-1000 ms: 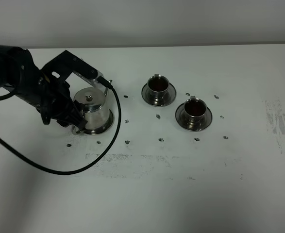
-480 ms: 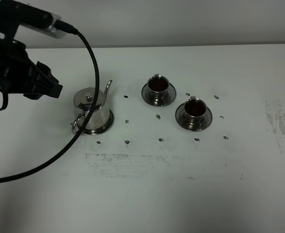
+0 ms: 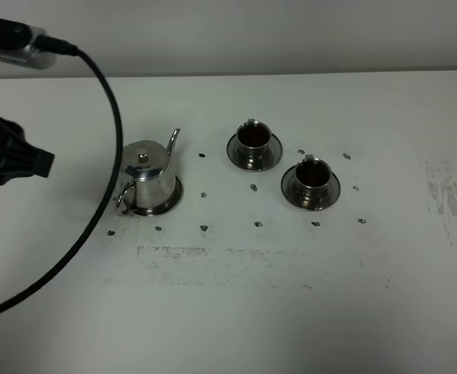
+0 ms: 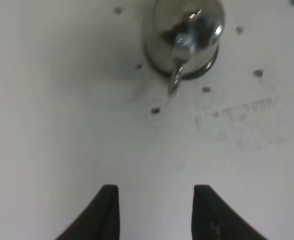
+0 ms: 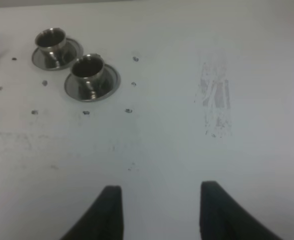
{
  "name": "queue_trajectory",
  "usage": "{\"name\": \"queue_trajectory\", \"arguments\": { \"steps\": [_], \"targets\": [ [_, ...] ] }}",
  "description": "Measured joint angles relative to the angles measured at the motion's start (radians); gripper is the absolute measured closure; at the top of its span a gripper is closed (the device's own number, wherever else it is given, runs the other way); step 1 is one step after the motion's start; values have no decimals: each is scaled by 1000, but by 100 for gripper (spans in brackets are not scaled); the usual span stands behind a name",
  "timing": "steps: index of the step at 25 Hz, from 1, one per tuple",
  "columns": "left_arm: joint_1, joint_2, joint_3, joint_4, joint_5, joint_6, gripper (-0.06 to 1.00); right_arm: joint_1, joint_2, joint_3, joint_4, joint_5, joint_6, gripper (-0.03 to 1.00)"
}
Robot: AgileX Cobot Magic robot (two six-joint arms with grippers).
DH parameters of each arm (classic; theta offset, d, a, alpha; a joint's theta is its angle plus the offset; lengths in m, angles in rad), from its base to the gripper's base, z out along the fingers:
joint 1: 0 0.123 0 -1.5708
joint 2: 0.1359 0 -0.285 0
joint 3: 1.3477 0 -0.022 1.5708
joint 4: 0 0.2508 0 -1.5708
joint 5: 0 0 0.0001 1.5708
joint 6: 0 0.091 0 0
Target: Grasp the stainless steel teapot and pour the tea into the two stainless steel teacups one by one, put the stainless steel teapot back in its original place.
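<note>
Left end effector [image 4: 156, 212] spread, empty, pulled back to the tabletop's [image 3: 236, 312] nine o'clock edge since a second ago, when it was at the handle; release done, task looks finished. One shiny steel teapot [image 3: 147, 174], knobbed lid, upright on its ridged round saucer [image 3: 170, 200]. Two small steel teacups [image 3: 252, 136] [image 3: 311, 174] at its three o'clock, each on a saucer, holding dark tea [image 3: 253, 135]. Right end effector [image 5: 158, 207] spread, idle.

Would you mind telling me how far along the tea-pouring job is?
It looks finished: both teacups hold dark tea, and the teapot stands upright on its saucer. The left gripper is open, empty and clear of the pot. Nothing obvious remains.
</note>
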Motion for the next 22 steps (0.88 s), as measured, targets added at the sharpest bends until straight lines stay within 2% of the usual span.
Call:
{"name": "queue_trajectory", "arguments": {
  "steps": [3,6,11,13,17,22],
  "targets": [
    [0,-100,49,43,30,-24,61,0,0,0,0,0,0,62],
    [17,-220,134,47,31,-29,62,0,0,0,0,0,0,62],
    [182,-490,351,-6,72,-17,62,0,0,0,0,0,0,62],
    [220,-611,438,-14,102,-8,62,0,0,0,0,0,0,62],
    [232,-800,552,-17,111,-8,62,0,0,0,0,0,0,62],
    [233,-939,625,-28,112,-8,62,0,0,0,0,0,0,62]
  ]
}}
